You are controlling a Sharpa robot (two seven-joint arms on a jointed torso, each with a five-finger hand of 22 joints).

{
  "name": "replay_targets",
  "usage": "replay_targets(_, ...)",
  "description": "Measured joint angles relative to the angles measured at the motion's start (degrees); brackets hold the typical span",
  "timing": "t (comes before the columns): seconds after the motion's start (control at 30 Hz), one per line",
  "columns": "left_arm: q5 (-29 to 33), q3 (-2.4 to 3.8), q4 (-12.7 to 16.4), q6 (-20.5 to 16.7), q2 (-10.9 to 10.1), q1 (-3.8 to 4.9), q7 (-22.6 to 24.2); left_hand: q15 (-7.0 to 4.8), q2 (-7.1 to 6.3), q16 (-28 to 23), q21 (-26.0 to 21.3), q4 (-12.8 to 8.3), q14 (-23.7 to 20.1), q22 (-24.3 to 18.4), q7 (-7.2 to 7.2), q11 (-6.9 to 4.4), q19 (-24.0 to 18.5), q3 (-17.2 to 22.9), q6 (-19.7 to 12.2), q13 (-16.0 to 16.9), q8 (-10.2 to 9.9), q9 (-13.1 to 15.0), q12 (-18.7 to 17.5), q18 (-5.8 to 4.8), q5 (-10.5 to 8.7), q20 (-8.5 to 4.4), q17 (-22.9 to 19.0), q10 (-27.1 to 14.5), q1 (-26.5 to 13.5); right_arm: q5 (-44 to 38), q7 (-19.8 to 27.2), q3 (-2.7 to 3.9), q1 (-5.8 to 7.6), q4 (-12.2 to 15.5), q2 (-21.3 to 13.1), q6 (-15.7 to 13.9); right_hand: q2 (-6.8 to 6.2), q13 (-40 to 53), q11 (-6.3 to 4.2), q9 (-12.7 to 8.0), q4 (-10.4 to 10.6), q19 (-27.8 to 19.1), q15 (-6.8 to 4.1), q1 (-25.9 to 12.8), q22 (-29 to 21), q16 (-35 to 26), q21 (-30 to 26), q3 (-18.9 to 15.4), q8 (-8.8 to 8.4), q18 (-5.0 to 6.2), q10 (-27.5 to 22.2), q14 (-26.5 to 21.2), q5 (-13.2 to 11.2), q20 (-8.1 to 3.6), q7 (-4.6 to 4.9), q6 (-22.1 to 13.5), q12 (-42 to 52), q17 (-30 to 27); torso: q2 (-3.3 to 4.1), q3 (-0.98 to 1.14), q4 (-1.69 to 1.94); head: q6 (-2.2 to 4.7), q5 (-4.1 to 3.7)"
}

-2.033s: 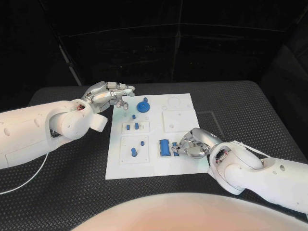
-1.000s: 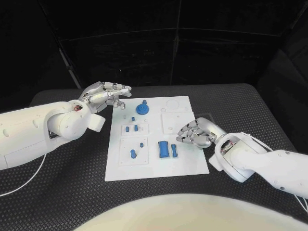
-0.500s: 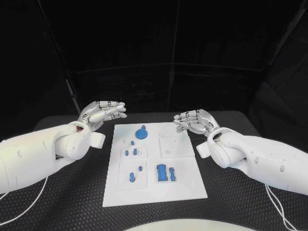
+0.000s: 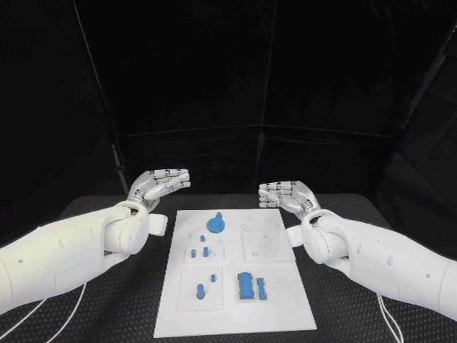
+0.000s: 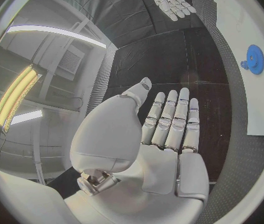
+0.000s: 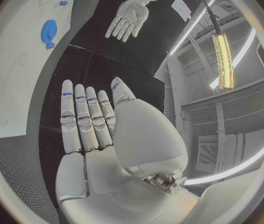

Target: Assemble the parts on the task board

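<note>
Black table: task board lies lengthwise, near-to-far.

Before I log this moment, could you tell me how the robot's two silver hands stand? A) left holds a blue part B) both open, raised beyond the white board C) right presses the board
B: the left hand and right hand are flat-fingered and empty, beyond the white task board.

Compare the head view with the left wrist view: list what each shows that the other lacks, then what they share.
Head view alone: the whole task board, the rectangular blue block and the small blue pegs nearer the robot.
Left wrist view alone: the left hand's palm side, fingers straight and holding nothing.
Both: the blue gear, and the right hand, open above the table.
</note>
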Motion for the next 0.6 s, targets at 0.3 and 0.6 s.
replay_targets(0.3,-0.2,1.52,3.19,-1.29,-1.22,-0.93,-0.32,-2.95,1.56,-2.5,-2.5,-0.65,-14.89,-6.46,-3.19,-3.12,-9.26,-4.29,-15.24,-2.65,-3.47,-2.76,-4.2,-2.29,-2.29,-4.9,-3.56,-15.69,-22.2,0.97,-0.11,-1.81,1.5,3.68,-1.71,-1.22,-1.15,-2.7,-2.56,-4.16,-2.62,-17.44,-2.36,-25.1,-2.79,-2.52,-3.88,2.63,-2.66,-1.4,-17.68,-17.72,-3.73,-3.54,-3.24,-16.06,-2.83,-3.38,0.54,0.76,-0.35,0.67,1.41)
replay_targets(0.6,-1.68,6.72,15.14,-10.16,-5.02,-4.22,-0.64,-5.92,1.81,-6.52,-2.97,-0.93,-26.08,-11.07,-6.09,-5.72,-16.13,-7.16,-26.55,-3.34,-4.16,-3.48,-5.09,-4.04,-2.71,-8.5,-4.49,-27.32,-38.62,8.16,1.58,-7.34,6.73,16.63,-6.46,-9.09,-1.5,-3.36,-6.1,-5.45,-6.57,-30.25,-6.22,-43.22,-6.58,-3.16,-4.54,3.24,-3.32,-3.18,-30.76,-30.57,-6.4,-6.38,-5.74,-27.71,-3.51,-6.23,1.55,2.21,-1.02,1.44,3.04)
